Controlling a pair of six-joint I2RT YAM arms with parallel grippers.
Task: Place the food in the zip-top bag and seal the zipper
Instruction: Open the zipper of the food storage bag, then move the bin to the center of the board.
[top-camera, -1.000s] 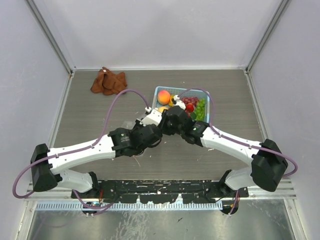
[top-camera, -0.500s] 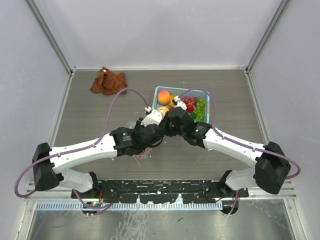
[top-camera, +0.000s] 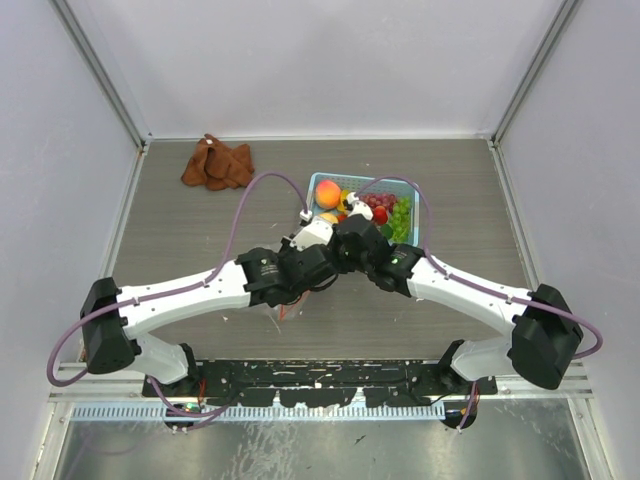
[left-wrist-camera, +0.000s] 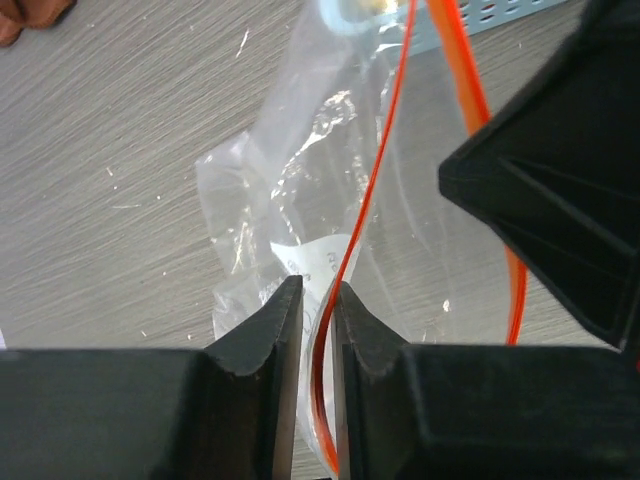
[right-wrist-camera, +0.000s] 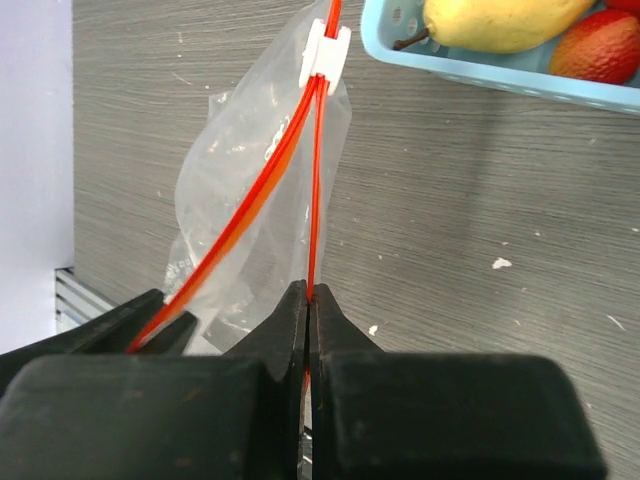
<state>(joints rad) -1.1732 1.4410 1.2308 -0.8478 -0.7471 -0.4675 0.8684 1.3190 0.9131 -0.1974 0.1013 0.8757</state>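
- Left wrist view: the zip-top bag (left-wrist-camera: 290, 170) is clear, crinkled plastic with a white label (left-wrist-camera: 315, 258) low on its face. It hangs above the grey wood-grain table (left-wrist-camera: 110, 210).
- The zipper (left-wrist-camera: 385, 160) shows here as two orange-red lines. The thin one drops from 12 o'clock and curves into the slit between the fingers of the left gripper (left-wrist-camera: 317, 300). The wider one runs down at about 2 o'clock.
- The left gripper's jaws are drawn nearly together on that thin strip but do not yet grasp it. The bag spreads from 10 to 12 o'clock of the fingertips.
- The light-blue basket (left-wrist-camera: 500, 15) edges the frame at 1 o'clock, and a brown cloth (left-wrist-camera: 25, 12) shows at 11 o'clock.
- Right wrist view: the right gripper (right-wrist-camera: 308, 297) is clenched tight on the other lip of the zipper. That strip rises straight toward 12 o'clock to the white slider (right-wrist-camera: 325, 50).
- The second lip slants off toward 8 o'clock, so the bag's mouth is parted below the slider.
- In the basket at 1 o'clock lie a yellow piece (right-wrist-camera: 500, 20) and a strawberry (right-wrist-camera: 600, 50).
- Top view: both wrists meet mid-table, at 7 o'clock of the basket, and cover nearly all of the bag.
- The peach (top-camera: 328, 193), purple grapes (top-camera: 378, 202) and green grapes (top-camera: 402, 215) sit in the basket.
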